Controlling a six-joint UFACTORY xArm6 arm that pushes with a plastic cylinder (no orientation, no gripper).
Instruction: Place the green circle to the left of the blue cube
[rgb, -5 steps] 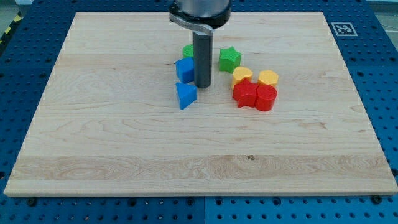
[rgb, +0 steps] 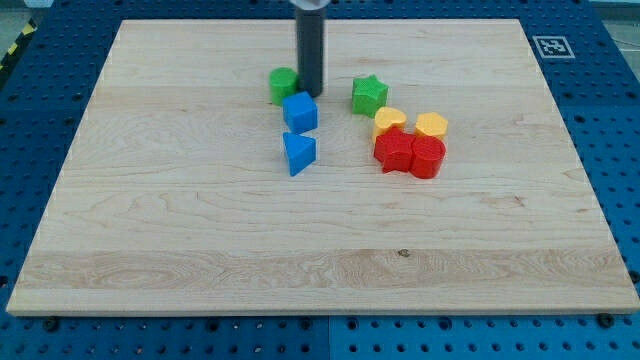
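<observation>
My tip (just a plain rod, with no fingers to open or close) sits right beside the green circle on its right, with the blue cube just below it.

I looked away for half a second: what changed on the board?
My tip moved toward the view's top, now just right of the green circle, which slid toward the view's left, above-left of the blue cube. The cube and the other blocks stayed put.
</observation>
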